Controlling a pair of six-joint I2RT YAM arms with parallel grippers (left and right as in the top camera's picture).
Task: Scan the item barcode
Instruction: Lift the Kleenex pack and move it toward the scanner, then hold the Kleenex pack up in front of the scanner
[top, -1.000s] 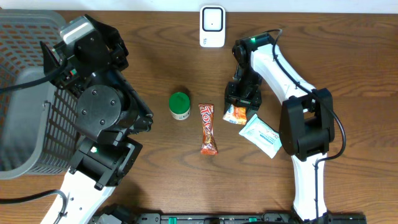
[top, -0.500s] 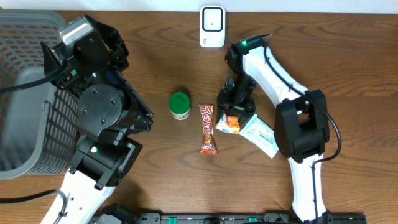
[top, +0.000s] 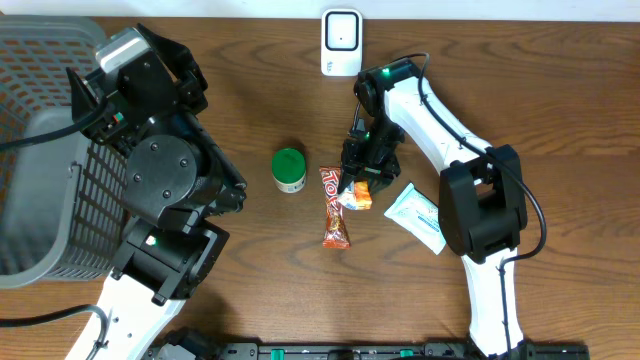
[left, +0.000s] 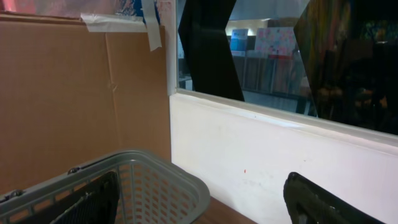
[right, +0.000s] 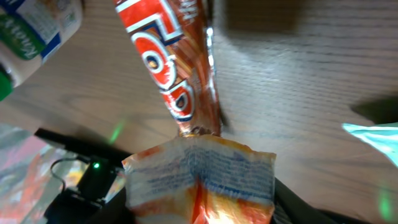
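Observation:
My right gripper (top: 358, 186) is shut on a small orange and white snack packet (top: 356, 198), the item, and holds it just off the table. In the right wrist view the packet (right: 199, 177) fills the bottom of the frame with its printed white back facing the camera, and it hides the fingertips. It hangs over the upper right edge of a red-orange candy bar (top: 335, 215). The white scanner (top: 341, 42) stands at the table's far edge. My left gripper (left: 199, 202) is open, raised beside the grey basket (left: 155, 171) and facing a white wall, with nothing in it.
A green-lidded jar (top: 289, 170) stands left of the candy bar. A teal and white sachet (top: 420, 217) lies to the right of the held packet. The grey plastic basket (top: 40, 150) takes up the table's left end, beside the left arm.
The right gripper has carried the orange packet leftward, away from the teal sachet and over the candy bar's edge. Its jaws have closed tighter. The left arm has not moved.

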